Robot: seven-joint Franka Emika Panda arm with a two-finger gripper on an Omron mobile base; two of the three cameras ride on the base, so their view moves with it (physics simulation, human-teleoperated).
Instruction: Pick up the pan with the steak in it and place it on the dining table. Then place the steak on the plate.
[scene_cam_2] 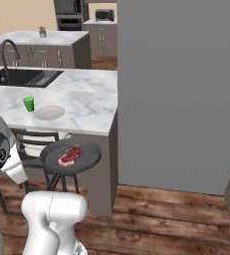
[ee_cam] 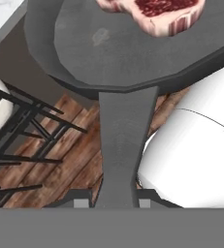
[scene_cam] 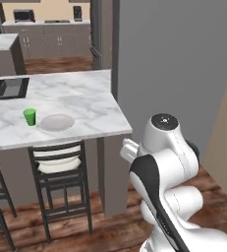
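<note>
Transport is under way: the small round dark grey frying pan [scene_cam_2: 70,157], red marbled steak [scene_cam_2: 70,155] inside, is clamped by its handle in the two-finger gripper [ee_cam: 114,201] beside the white-grey marble dining table [scene_cam_2: 94,117], onto which it must be lowered.

Ahead of the shut jaws and lower than them: dining table [scene_cam_2: 81,112], long white-grey veined marble top on a grey base. On the marble, well beyond the jaws: pale round plate [scene_cam_2: 49,113], and just beside it on its far-left side a small green cup [scene_cam_2: 29,103], upright. Set into the marble farther off, a dark sink [scene_cam_2: 22,77] with a black tap. Below the jaws, wood plank floor [ee_cam: 67,160], carrying a dark chair [scene_cam: 60,182] at the table's edge.
</note>
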